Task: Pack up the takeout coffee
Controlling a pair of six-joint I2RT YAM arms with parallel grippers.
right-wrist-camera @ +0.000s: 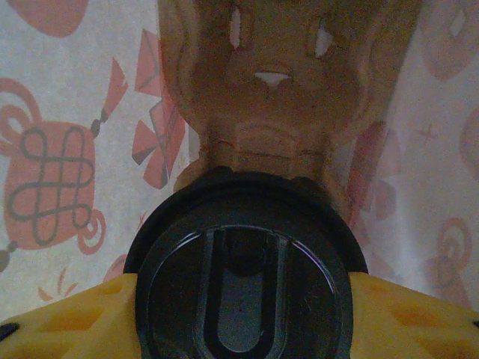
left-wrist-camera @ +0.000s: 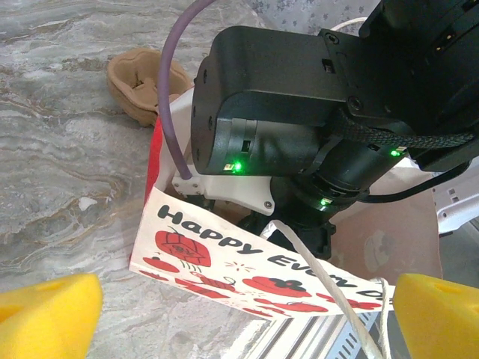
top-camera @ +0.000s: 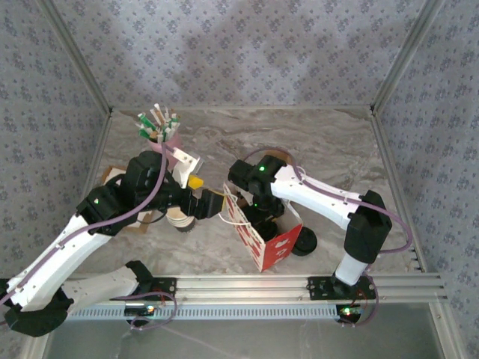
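- Right gripper [right-wrist-camera: 239, 321]: jaws part-spread, pinched the takeout coffee [right-wrist-camera: 243, 277] at its black lid, inside the red-and-white paper bag [left-wrist-camera: 224, 258]; pulp cup carrier [right-wrist-camera: 273, 90] beyond.
- Left gripper [left-wrist-camera: 241, 318]: jaws fully spread, gripping nothing, at the bag rim.
- Handling, judged: light, thin-walled, crushable; the stiff lid rim was the safest hold.

The one piece of readable writing stands on the red-and-white paper bag [left-wrist-camera: 224, 258]. Black lettering runs along its folded-over white top edge, among printed red fruit and lucky charms, and reads "Happy Every D" in the left wrist view. The letters that follow on the same line are hidden behind the yellow finger.
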